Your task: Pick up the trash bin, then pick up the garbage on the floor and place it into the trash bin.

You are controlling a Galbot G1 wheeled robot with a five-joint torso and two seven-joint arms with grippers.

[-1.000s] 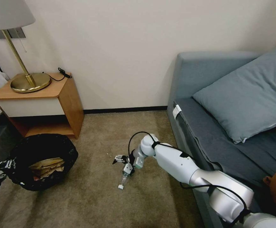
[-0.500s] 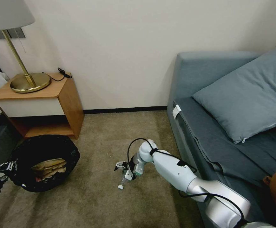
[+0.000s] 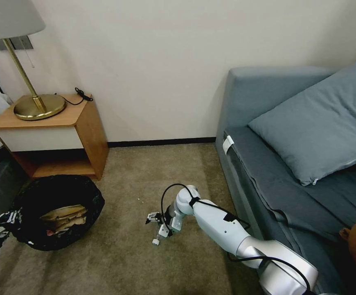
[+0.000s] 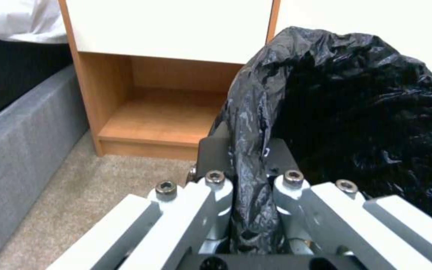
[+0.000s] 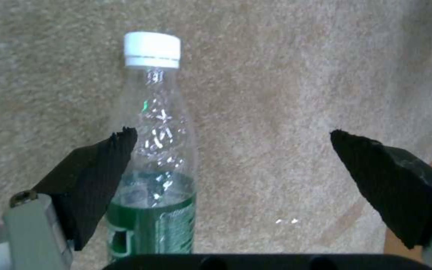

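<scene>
The trash bin [image 3: 57, 211], wrapped in a glossy black bag, stands on the carpet at the left with tan paper scraps [image 3: 63, 215] inside. My left gripper [image 3: 0, 221] is shut on the bag-covered rim; the left wrist view has the black bag [image 4: 256, 161] pinched between its fingers. A clear bottle [image 3: 158, 237] with a white cap and green label lies on the carpet in front of me. My right gripper [image 3: 157, 225] hangs low over it, open. In the right wrist view the bottle [image 5: 153, 150] lies inside the gap, against one black pad [image 5: 101, 176].
A wooden nightstand [image 3: 51, 131] with a brass lamp [image 3: 34, 104] stands behind the bin. A grey bed edge [image 4: 21, 142] runs along the left. The blue-grey sofa [image 3: 268, 172] with a pillow [image 3: 321, 123] is close on the right. Open carpet lies between bin and bottle.
My right gripper has come down and nearer to me, closing in over the bottle while staying open. The bin in my left gripper has shifted slightly.
</scene>
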